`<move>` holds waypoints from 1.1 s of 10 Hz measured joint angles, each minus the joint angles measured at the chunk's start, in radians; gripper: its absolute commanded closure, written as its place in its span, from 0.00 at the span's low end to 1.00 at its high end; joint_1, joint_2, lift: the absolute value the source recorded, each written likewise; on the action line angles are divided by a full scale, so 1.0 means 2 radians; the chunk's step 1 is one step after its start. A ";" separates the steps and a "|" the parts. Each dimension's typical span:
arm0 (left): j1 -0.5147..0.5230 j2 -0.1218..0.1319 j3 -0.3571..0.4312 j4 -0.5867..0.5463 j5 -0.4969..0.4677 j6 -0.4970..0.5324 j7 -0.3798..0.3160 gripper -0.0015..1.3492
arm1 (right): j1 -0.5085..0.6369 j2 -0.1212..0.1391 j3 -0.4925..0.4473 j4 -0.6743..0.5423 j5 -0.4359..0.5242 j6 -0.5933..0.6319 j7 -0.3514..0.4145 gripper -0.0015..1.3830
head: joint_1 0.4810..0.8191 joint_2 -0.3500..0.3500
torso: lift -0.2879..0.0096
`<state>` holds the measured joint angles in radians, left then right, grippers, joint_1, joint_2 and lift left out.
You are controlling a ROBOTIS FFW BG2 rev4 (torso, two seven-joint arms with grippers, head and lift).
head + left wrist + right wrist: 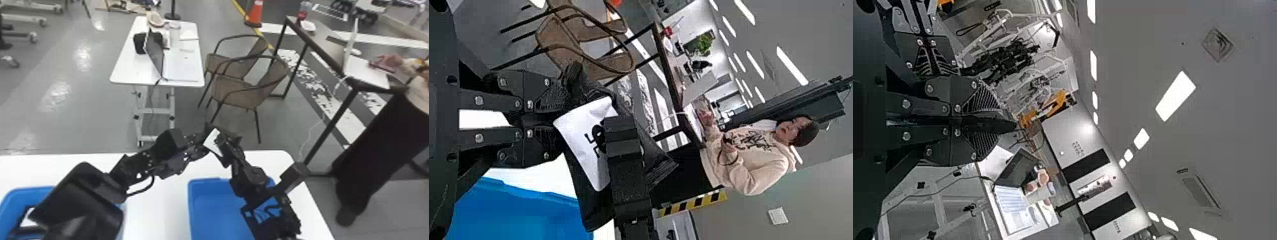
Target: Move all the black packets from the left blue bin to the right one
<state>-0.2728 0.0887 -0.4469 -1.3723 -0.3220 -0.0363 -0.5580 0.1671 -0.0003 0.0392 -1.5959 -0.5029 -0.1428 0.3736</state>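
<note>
Near the centre of the head view, the left gripper (201, 147) and the right gripper (222, 139) meet at one black packet with a white label (212, 141), the fingers of both clamped on it. It is above the table (166, 204), with the right blue bin (212, 207) at lower centre and the left blue bin (24, 193) at lower left, holding dark packets with white on them (29, 217).

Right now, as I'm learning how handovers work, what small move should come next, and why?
I'd probably open the left gripper gently, leaving the black packet with the right gripper. Both appear shut on it, and the right arm is the one over the right blue bin, where the packet should go.
</note>
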 measured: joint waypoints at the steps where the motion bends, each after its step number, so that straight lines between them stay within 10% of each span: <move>1: 0.008 -0.002 0.010 0.000 0.000 -0.009 0.006 0.38 | 0.003 0.000 0.000 0.000 -0.003 -0.004 -0.001 0.93 | 0.63 0.19 | 0.97; 11: 0.220 -0.044 0.268 -0.196 0.032 0.025 0.026 0.00 | 0.085 -0.011 -0.061 -0.027 0.006 0.122 -0.060 0.93 | 0.63 0.42 | 0.97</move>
<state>0.1674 0.0012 0.0889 -1.7638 -0.2588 0.0136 -0.5061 0.3368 -0.0228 -0.0819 -1.6505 -0.4905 0.1017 0.2536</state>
